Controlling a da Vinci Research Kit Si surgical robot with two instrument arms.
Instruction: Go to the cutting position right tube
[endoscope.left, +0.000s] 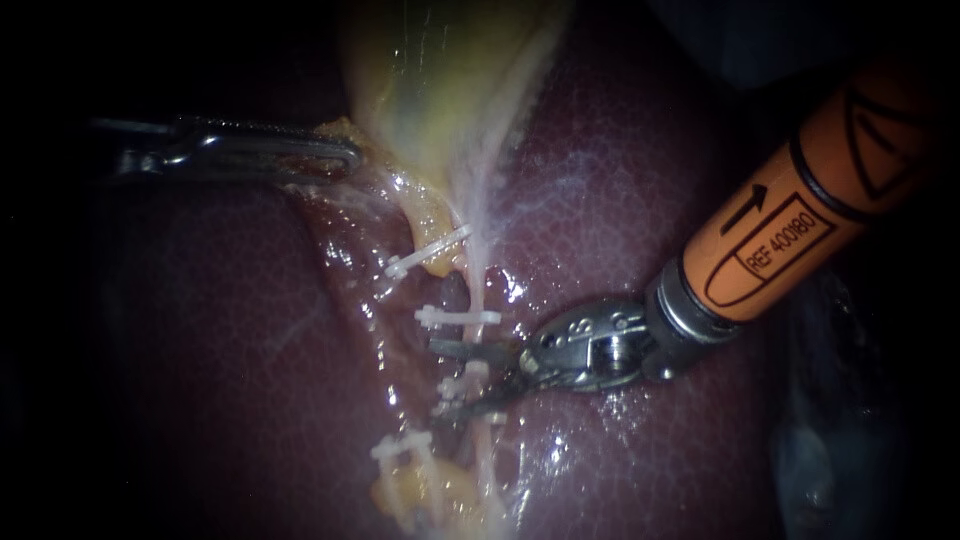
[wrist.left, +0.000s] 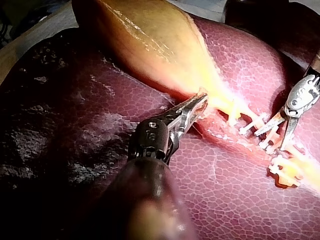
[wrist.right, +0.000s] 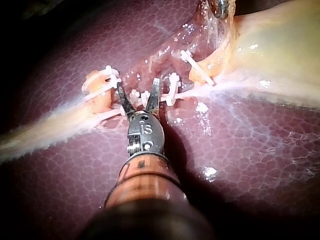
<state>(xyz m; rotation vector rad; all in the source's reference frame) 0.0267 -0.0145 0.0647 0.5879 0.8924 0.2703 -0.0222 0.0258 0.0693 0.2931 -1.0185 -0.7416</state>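
Your right instrument: jaws apart, straddling right tube between clips. Advance deeper and a blade could nick a clip or the liver beneath. Left instrument clamped on gallbladder; lost tension lets tube slip out.

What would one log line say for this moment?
left instrument: shut on gallbladder | right instrument: jaws open around tube | clips: on tube
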